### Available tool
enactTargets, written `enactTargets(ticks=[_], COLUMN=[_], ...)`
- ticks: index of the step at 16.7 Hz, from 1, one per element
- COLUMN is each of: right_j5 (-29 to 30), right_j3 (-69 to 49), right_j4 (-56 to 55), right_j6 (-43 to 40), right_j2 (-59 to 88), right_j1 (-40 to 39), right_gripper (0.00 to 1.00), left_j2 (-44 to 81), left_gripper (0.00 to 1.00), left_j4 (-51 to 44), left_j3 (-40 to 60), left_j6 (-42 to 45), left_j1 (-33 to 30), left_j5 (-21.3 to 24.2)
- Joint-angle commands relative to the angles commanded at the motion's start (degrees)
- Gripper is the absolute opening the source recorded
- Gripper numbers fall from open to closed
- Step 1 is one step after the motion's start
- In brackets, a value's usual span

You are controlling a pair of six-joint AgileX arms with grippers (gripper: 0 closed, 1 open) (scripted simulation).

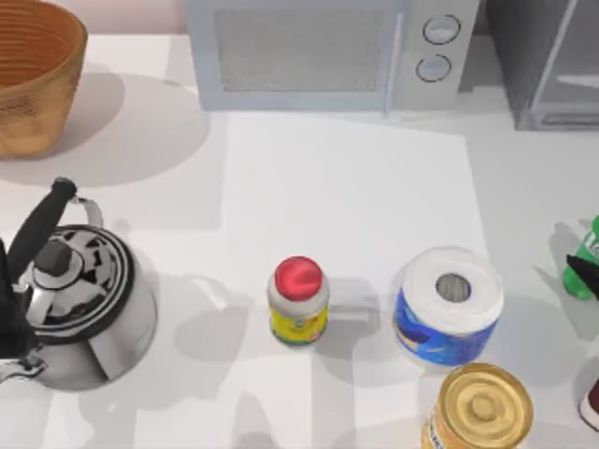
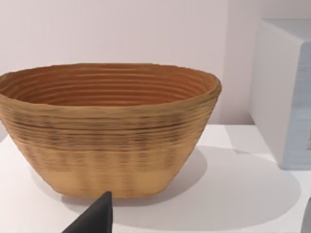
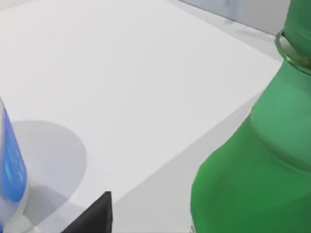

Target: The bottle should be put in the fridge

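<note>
1. Green and translucent, the bottle (image 1: 585, 271) stands at the far right edge of the white table (image 1: 346, 196) in the top view, cut off by the frame, with a dark finger of my right gripper (image 1: 588, 273) crossing it.
2. My right wrist view shows what the top view cannot: the bottle (image 3: 262, 160) looms close, its shoulder and neck ring plain, and one dark fingertip (image 3: 95, 216) sits beside it. I cannot tell how wide that gripper is open or whether it grips the bottle.
3. At the top view's back right corner stands the fridge (image 1: 547, 61), dark grey with a lighter framed door, well apart from the bottle.
4. My left arm is at the table's left edge near the steel kettle (image 1: 80, 299). Its wrist view faces the woven basket (image 2: 109, 131), with one dark fingertip (image 2: 95, 218) low in the picture; I cannot tell that gripper's opening either.
5. Between the two sides, the top view shows a red-capped jar (image 1: 299, 301), a paper roll (image 1: 449, 304), a gold-lidded can (image 1: 479, 409), and the microwave (image 1: 328, 51) at the back.
</note>
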State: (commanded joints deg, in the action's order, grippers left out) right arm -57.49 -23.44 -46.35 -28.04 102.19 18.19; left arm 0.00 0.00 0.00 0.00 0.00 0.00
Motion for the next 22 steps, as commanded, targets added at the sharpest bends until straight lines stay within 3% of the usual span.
enactTargets(ticks=[7, 20, 22], right_j5=[1.4, 1.4, 1.4], right_j3=[0.6, 0.6, 0.6], right_j4=[-4.8, -4.8, -4.8], right_j6=[1.6, 1.6, 1.6], right_j2=[2.9, 2.9, 2.9], right_j1=[-1.6, -1.6, -1.6], right_gripper=[1.0, 0.03, 0.01], left_j2=[0.0, 0.0, 0.0], left_gripper=[1.0, 1.0, 1.0], left_j4=[0.0, 0.0, 0.0], left_j3=[0.0, 0.0, 0.0], left_j6=[0.0, 0.0, 0.0], left_j1=[0.0, 0.0, 0.0], left_j5=[0.0, 0.0, 0.0])
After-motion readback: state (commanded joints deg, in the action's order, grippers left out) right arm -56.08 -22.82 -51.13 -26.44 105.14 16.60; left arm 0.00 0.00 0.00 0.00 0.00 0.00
